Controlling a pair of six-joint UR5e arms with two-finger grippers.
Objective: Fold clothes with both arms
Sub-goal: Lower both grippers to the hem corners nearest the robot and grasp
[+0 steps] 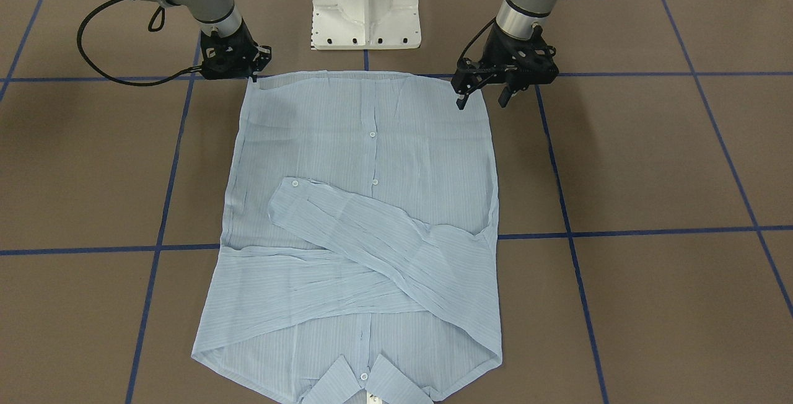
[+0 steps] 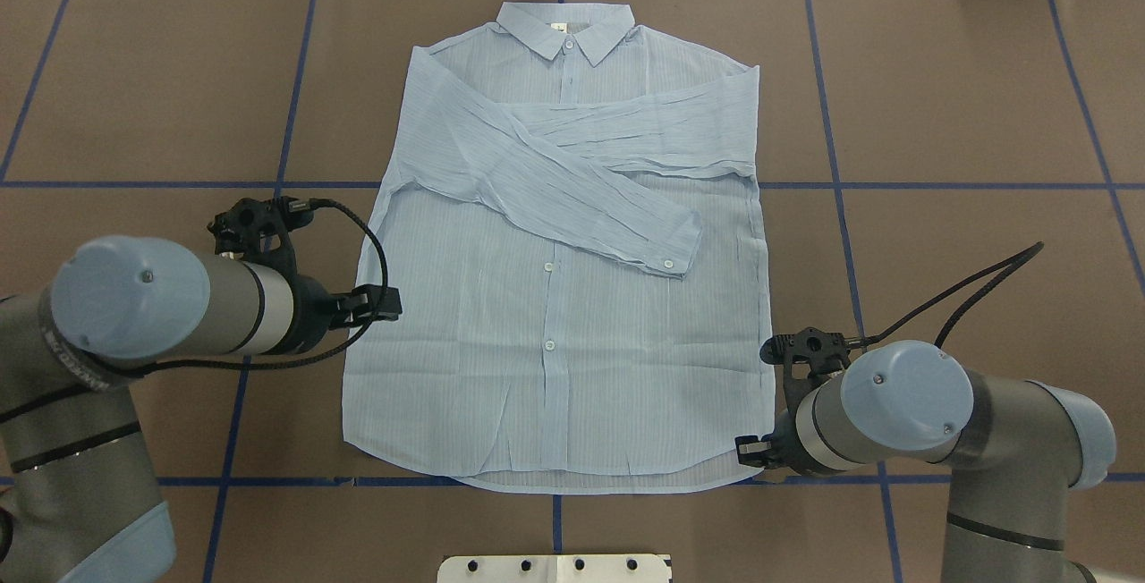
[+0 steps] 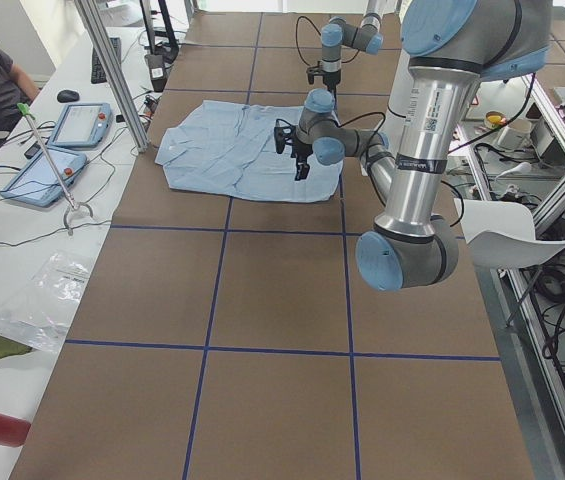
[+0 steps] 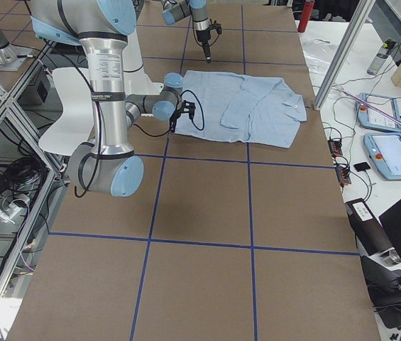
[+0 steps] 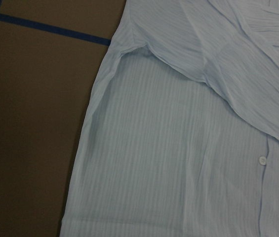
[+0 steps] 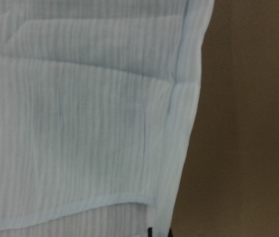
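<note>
Right hand [image 1: 252,74] pinches the shirt [image 1: 322,144] hem, left hand [image 1: 482,100] hangs apart; lifting unevenly could drag the crossed sleeves [image 1: 372,230].

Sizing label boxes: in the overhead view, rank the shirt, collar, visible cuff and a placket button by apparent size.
Largest to smallest:
1. shirt
2. collar
3. cuff
4. button
The collar lies farther from the camera, yet plainly looks bigger than the cuff.

The shirt [image 2: 555,368] is pale blue with thin stripes. The table [image 2: 966,100] is brown with blue lines. The left arm [image 2: 233,306] and right arm [image 2: 1006,413] are grey with light blue caps.
</note>
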